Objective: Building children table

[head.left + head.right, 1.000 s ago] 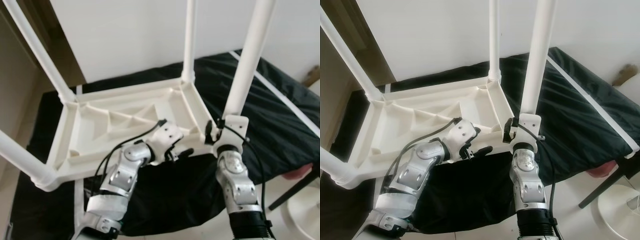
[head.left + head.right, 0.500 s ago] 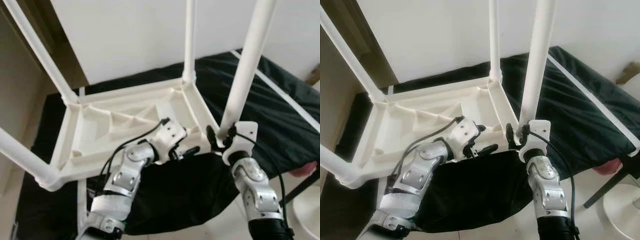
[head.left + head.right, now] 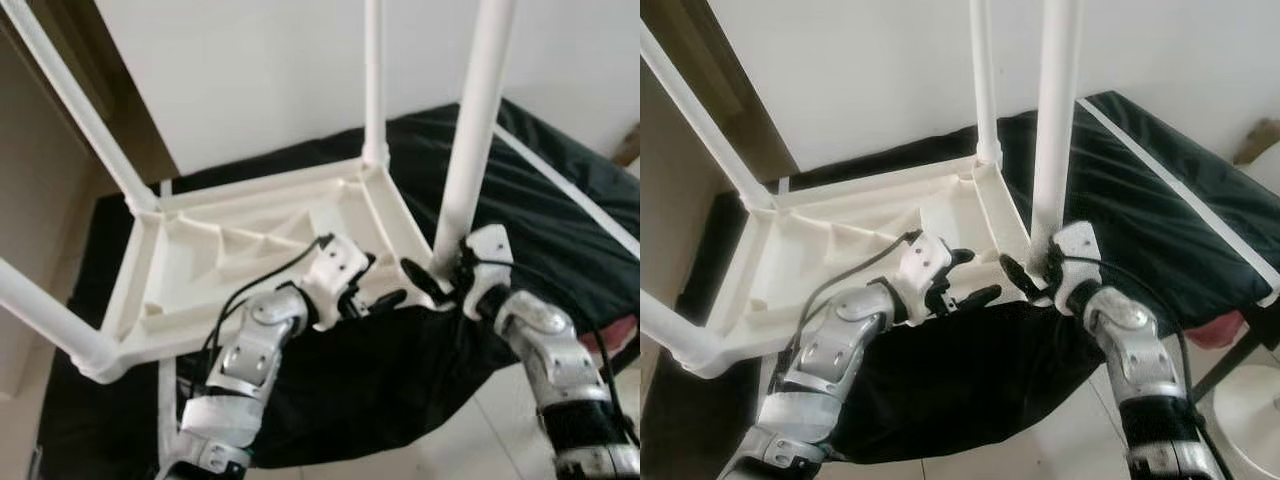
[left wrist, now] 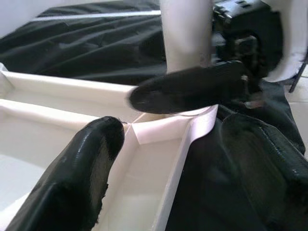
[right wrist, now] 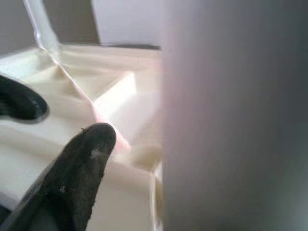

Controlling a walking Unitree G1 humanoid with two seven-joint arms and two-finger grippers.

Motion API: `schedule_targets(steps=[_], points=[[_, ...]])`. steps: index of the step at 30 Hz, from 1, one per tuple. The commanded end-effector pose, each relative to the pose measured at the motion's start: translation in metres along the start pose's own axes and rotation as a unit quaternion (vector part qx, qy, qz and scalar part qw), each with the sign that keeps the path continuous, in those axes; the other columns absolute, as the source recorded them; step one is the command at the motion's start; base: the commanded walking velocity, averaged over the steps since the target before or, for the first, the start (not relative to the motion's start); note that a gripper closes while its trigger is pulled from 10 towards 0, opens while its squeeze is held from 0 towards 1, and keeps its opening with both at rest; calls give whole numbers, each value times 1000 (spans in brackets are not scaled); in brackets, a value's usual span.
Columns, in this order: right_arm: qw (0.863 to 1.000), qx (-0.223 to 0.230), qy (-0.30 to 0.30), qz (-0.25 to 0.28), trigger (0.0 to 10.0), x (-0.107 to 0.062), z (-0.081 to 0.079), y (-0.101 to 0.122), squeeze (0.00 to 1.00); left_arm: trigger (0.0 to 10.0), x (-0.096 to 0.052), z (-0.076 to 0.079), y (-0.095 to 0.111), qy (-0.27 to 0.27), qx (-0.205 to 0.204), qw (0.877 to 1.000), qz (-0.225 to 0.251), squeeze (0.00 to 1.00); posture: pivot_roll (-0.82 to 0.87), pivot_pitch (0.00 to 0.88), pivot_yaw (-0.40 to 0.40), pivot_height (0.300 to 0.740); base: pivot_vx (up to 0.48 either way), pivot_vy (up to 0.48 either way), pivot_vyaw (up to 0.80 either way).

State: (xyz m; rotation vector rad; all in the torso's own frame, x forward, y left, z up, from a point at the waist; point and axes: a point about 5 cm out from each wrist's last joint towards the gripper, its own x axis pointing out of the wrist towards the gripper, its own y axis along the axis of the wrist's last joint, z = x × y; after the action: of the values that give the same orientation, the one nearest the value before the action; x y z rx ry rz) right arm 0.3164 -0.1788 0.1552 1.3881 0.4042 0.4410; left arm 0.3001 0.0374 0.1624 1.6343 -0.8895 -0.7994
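Note:
The white plastic table (image 3: 250, 250) lies upside down on a black cover, its legs pointing up. My right gripper (image 3: 440, 275) is open at the base of the near right leg (image 3: 470, 130), where it meets the table's corner. That leg (image 5: 231, 115) sits right beside one black finger (image 5: 82, 168) in the right wrist view. My left gripper (image 3: 375, 285) is open just left of that corner, at the near rim. Its fingers (image 4: 91, 163) straddle the rim in the left wrist view, holding nothing.
The black cover (image 3: 560, 200) with a white stripe runs off to the right. A white wall stands behind, and a brown door frame (image 3: 60, 60) on the left. A white round object (image 3: 1250, 410) and a dark slanted rod (image 3: 1230, 350) stand on the floor at lower right.
My right forearm has swung out to the right while its gripper stayed at the leg's base. The near right leg now stands straighter. The left gripper has barely moved.

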Motion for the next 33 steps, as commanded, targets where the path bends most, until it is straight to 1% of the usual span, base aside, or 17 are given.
schedule_targets(steps=[1,4,5,7,8,9,10,11,12,13,15,24,25,26,27,32,33], points=[[1000,-12,19,2,10000,6,1,3,0,10000,-5,1,-2,-18,-5,1000,-6,0,-40,0,144,740,0,0,0],[1000,-17,21,4,10000,8,4,5,0,10000,-6,2,-2,-19,-5,1000,-5,0,-35,0,143,740,0,0,0],[999,-24,36,5,10000,11,6,7,0,10000,-7,2,-1,-20,-7,1000,-5,0,-25,0,139,740,0,0,0],[999,-24,36,5,10000,11,6,7,0,10000,-7,2,-1,-20,-7,1000,-5,0,-25,0,139,740,0,0,0],[999,-26,45,2,10000,11,5,6,0,10000,-7,2,-1,-19,-6,1000,-6,0,-25,0,139,740,0,0,0],[998,-31,56,-3,9765,11,4,4,0,10000,-7,2,0,-19,-6,1000,-6,0,-21,0,137,740,0,0,0],[998,-31,56,-3,9765,11,4,4,0,10000,-7,2,0,-19,-6,1000,-6,0,-21,0,137,740,0,0,0],[998,-33,61,-9,6706,11,3,2,0,10000,-8,2,0,-19,-6,1000,-6,0,-21,0,137,740,0,0,0],[998,-33,61,-9,6706,11,3,2,0,10000,-8,2,0,-19,-6,1000,-6,0,-21,0,137,740,0,0,0],[997,-34,64,-16,0,9,3,-2,0,10000,-8,2,0,-19,-6,1000,-7,0,-18,0,135,740,0,0,0],[997,-41,62,-32,0,4,6,-9,0,10000,-8,2,0,-19,-5,1000,-8,0,-18,0,135,740,0,0,0],[997,-43,51,-47,0,-2,13,-16,0,10000,-8,4,1,-24,-5,1000,-8,0,-31,0,139,740,0,0,0],[997,-40,45,-52,1059,-3,15,-17,0,10000,-8,3,2,-24,-5,1000,-8,0,-33,0,139,740,0,0,0],[997,-40,45,-52,1059,-3,15,-17,0,10000,-8,3,2,-24,-5,1000,-8,0,-33,0,139,740,0,0,0],[997,-41,40,-50,10000,-3,17,-17,0,10000,-7,2,2,-24,-6,1000,-7,0,-34,0,139,740,0,0,0],[999,-28,15,-43,10000,-2,20,-15,0,10000,-6,2,3,-23,-9,1000,-4,0,-41,0,136,740,0,0,0],[999,-27,0,-48,10000,-1,20,-16,0,10000,-6,3,3,-24,-10,1000,-4,0,-42,0,135,740,0,0,0]])
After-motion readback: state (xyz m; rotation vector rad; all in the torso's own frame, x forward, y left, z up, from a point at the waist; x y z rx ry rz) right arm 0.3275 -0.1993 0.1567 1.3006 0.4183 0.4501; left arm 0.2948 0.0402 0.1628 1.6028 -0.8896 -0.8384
